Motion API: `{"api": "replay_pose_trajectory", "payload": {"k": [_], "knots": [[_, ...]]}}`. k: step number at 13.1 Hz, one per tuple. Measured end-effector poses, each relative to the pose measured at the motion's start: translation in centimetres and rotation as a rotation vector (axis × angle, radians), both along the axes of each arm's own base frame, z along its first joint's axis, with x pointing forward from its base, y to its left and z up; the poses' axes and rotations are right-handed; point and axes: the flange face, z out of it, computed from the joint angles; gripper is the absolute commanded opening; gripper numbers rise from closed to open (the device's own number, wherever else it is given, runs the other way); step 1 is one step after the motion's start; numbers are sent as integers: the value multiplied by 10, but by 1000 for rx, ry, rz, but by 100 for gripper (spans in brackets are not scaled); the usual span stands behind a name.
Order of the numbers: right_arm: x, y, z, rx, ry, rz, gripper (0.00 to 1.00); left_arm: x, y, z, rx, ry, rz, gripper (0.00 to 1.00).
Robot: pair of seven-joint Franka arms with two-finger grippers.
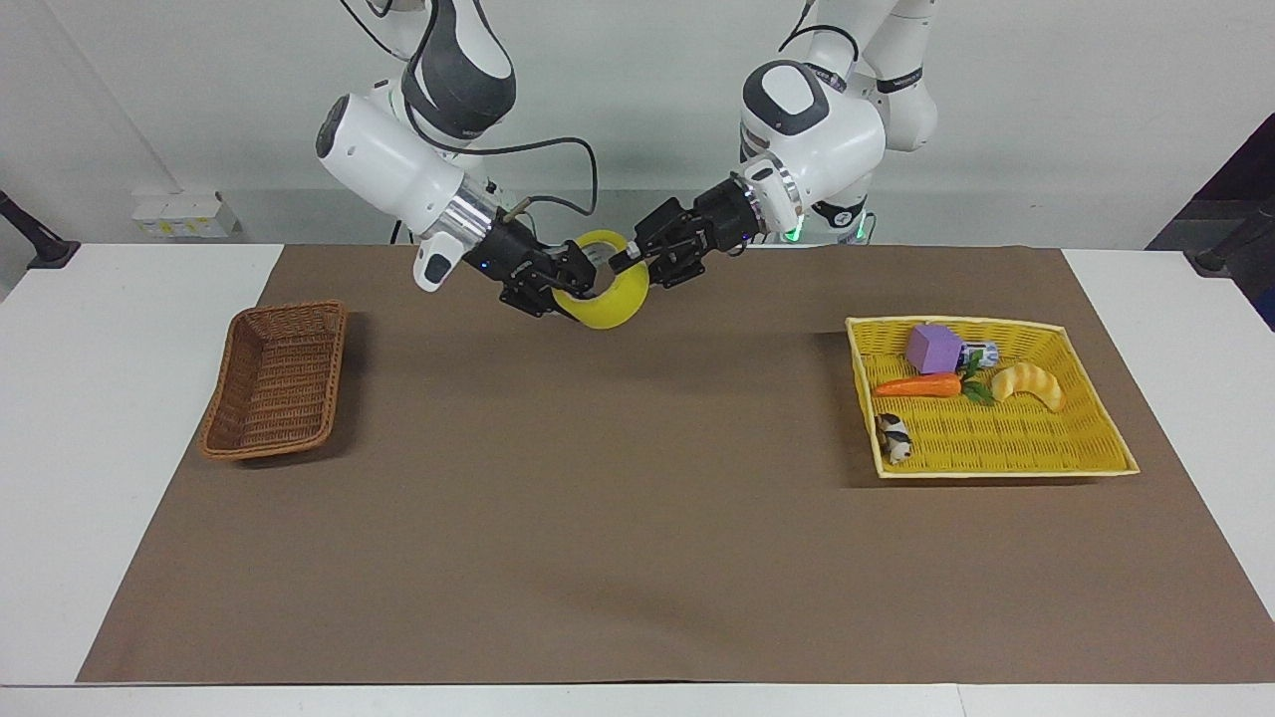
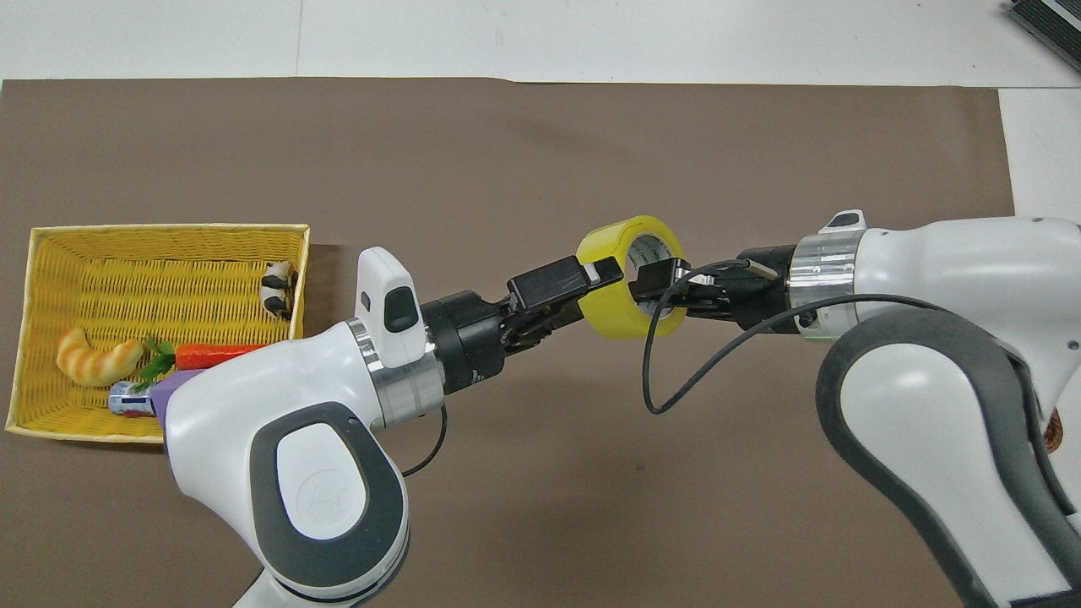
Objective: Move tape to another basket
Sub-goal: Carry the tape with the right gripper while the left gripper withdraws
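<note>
Two Franka arms meet in mid-air over the middle of the brown mat covering the bench, a roll of yellow tape raised between them. The right end effector is clamped on the tape, one finger reaching into the white core and the other against the outer wall. The left end effector sits just beside the tape's rim with its fingers spread apart; from the overhead view one fingertip appears to rest against the roll, though contact is hard to confirm. The tape hangs tilted, its open core turned partly upward and toward the right arm. The small brown wicker basket stands at the right arm's end of the bench, well apart from the tape. At the left arm's end lies a yellow woven tray holding a purple block, a toy carrot, a croissant-shaped bread toy, a small can and a black-and-white figure.
</note>
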Motion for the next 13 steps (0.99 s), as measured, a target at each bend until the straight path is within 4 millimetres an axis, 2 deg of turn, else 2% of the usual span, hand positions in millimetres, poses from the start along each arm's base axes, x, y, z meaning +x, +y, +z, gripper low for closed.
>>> {"api": "replay_pose_trajectory", "payload": {"k": [3, 6, 10, 13], "knots": [[1, -13, -5, -69, 20, 10, 0, 7, 9, 0, 35, -25, 6, 100], [2, -38, -12, -172, 44, 28, 0, 28, 38, -3, 110, -71, 31, 100], [2, -79, -23, -348, 82, 50, 0, 53, 72, -9, 227, -128, 43, 100], [3, -121, -29, -442, 115, 35, 0, 66, 91, -15, 314, -163, 22, 100]]}}
